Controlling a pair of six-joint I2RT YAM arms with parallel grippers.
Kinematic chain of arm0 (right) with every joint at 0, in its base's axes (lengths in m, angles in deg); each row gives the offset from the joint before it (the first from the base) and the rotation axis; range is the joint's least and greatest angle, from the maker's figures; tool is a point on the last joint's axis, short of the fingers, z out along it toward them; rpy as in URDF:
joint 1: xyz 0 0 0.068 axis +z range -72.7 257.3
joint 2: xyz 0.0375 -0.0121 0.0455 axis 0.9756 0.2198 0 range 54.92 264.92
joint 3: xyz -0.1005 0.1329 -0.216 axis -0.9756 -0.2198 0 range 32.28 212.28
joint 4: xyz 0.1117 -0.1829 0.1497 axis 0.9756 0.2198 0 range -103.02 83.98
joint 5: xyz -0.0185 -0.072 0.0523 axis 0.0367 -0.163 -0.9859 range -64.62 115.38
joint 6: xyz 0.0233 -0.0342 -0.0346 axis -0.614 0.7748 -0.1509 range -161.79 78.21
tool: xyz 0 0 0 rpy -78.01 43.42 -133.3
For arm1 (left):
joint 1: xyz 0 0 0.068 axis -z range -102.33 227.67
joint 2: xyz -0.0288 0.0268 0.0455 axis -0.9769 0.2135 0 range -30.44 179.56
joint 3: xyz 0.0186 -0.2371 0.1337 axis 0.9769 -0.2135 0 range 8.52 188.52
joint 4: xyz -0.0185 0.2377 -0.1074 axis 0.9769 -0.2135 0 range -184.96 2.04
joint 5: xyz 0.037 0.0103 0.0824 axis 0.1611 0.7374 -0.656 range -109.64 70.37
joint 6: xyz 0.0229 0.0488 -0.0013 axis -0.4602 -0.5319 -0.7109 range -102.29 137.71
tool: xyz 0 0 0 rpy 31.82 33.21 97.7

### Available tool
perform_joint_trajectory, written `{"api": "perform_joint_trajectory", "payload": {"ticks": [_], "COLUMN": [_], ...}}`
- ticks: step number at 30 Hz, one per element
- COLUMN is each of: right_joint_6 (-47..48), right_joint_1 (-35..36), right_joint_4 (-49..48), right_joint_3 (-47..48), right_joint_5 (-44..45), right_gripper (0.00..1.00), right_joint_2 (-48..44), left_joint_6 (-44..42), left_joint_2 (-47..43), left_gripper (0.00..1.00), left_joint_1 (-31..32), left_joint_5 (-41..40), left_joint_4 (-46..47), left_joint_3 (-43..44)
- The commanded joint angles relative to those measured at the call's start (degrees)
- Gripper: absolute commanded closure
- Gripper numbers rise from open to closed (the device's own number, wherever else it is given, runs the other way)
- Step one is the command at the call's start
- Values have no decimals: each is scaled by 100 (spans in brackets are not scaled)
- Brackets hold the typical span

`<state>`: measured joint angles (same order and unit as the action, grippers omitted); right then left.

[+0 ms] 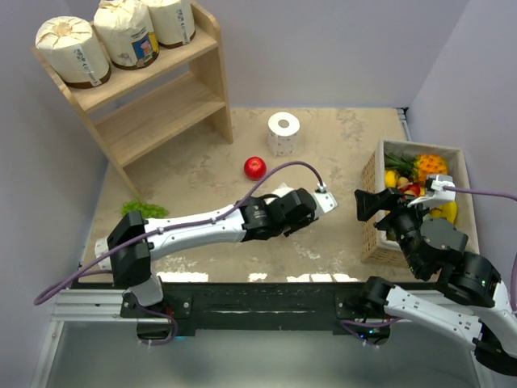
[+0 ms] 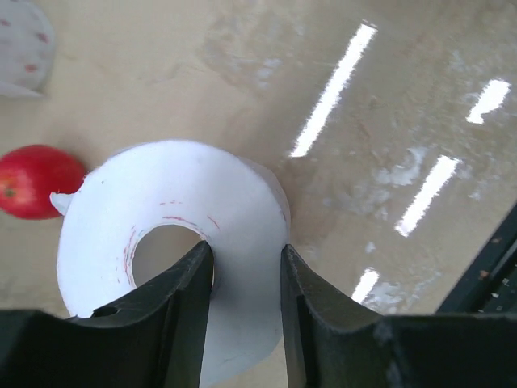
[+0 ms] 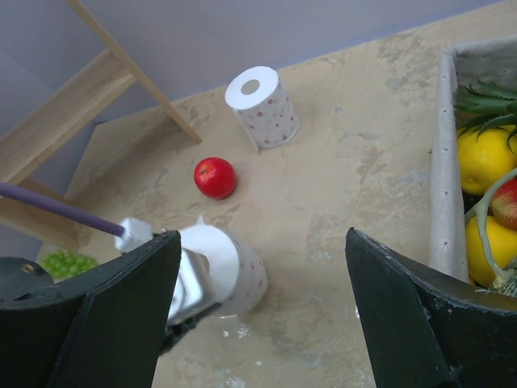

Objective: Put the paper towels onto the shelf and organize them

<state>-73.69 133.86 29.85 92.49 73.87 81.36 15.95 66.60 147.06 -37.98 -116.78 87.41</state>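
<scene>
1. Nearest us, the right gripper hangs with its fingers spread wide and nothing between them, just beside the left wall of the fruit box.
2. Over to the left gripper: it is clamped on a bare roll, one finger down the hollow core and the other outside, pinching the paper wall. The right wrist view shows that roll leaning over the middle of the table; I cannot tell whether its base touches.
3. Further out, a red apple lies near the held roll but apart from it. Grapes sit off to the left, below the shelf.
4. Beyond the apple, a second bare roll stands upright on the table, core facing up.
5. Far left, the wooden shelf carries three wrapped rolls side by side on its top tier.
</scene>
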Motion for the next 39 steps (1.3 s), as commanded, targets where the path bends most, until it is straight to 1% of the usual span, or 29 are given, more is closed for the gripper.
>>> {"api": "perform_joint_trajectory", "payload": {"ticks": [1, 3, 5, 6, 8, 9, 10, 11, 15, 17, 19, 23, 30, 33, 39], "right_joint_6": [26, 26, 26, 17, 35, 70, 70, 87, 158, 184, 210, 289, 386, 395, 413], "right_joint_1": [-13, -4, -13, -4, -13, -13, -13, -4, -4, -4, -13, -13, -13, -4, -4], "right_joint_4": [-209, -218, -244, -253, -341, -358, -385, -385, -359, -411, -438, -464, -543, -543, -543], "right_joint_3": [26, -9, -44, -70, -96, -97, -88, -44, 26, 9, -9, 9, 53, 79, 106], "right_joint_5": [-15, -50, -94, -129, -234, -252, -278, -296, -314, -349, -358, -340, -287, -279, -235], "right_gripper": [14, 14, 13, 13, 13, 13, 13, 13, 13, 13, 13, 13, 13, 13, 13], "right_joint_2": [63, 81, 116, 116, 107, 116, 107, 133, 143, 134, 134, 204, 222, 239, 274], "left_joint_6": [-675, -886, -1282, -1440, -1932, -2212, -2328, -2425, -2995, -3111, -3181, -3278, -3471, -3603, -3621], "left_joint_2": [-571, -650, -764, -791, -818, -809, -783, -704, -440, -230, -19, 219, 518, 667, 729], "left_gripper": [64, 64, 63, 62, 62, 62, 62, 62, 62, 62, 62, 61, 61, 61, 59], "left_joint_1": [-495, -802, -1048, -1302, -1576, -1856, -2006, -2286, -2833, -3096, -3238, -3528, -3686, -3748, -3924], "left_joint_5": [-1389, -1566, -1645, -1698, -1935, -1997, -2032, -2006, -1874, -1831, -1699, -1435, -1294, -1373, -1294], "left_joint_4": [-219, -221, -28, 86, 464, 717, 815, 895, 1351, 1379, 1291, 1326, 1449, 1546, 1643], "left_joint_3": [880, 1048, 1233, 1277, 1313, 1348, 1400, 1462, 1778, 1971, 2349, 2753, 2833, 2842, 2833]}}
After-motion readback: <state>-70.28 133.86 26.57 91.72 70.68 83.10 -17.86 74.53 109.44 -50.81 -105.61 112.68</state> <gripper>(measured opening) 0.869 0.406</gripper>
